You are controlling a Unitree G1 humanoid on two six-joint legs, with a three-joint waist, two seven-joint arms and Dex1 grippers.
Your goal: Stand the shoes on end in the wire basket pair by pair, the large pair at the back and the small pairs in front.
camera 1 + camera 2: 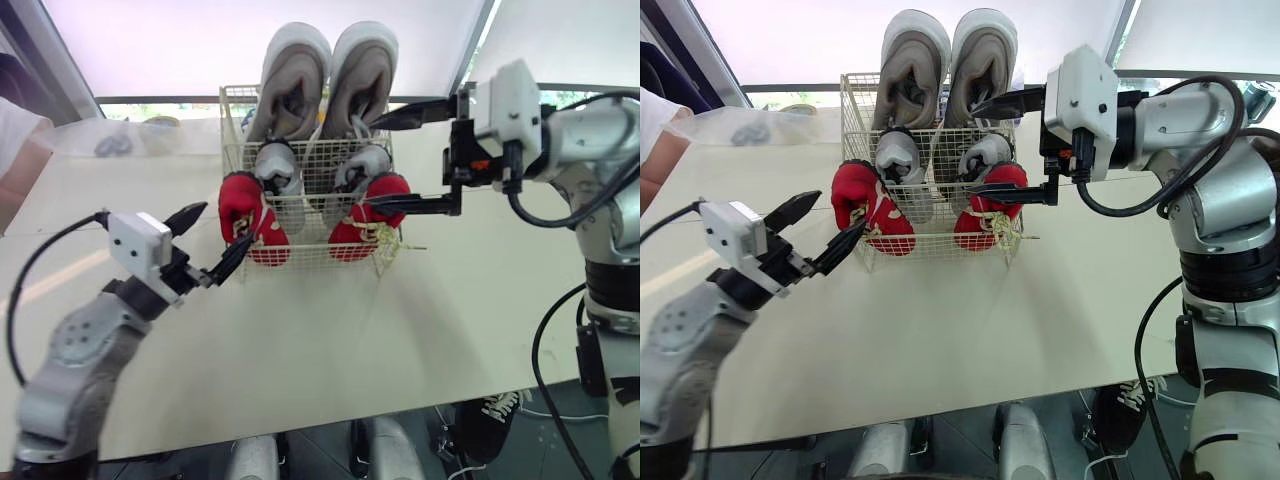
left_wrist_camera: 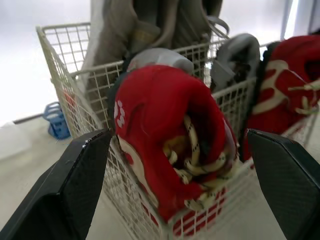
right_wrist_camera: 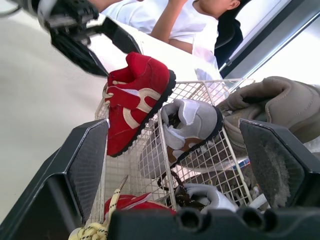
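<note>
Wide open, left end effector (image 1: 226, 224) by the near-left red sneaker (image 1: 245, 215), right end effector (image 1: 370, 162) at the wire basket's (image 1: 310, 258) right side; could snag laces (image 2: 200, 165), tip the pair.

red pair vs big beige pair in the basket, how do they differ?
Size: the red pair is small, the beige pair much larger. Place: red pair at the front of the wire basket, beige pair at the back. Height: beige pair rises well above the rim, red pair sits low. Both stand roughly on end, two shoes side by side.
</note>
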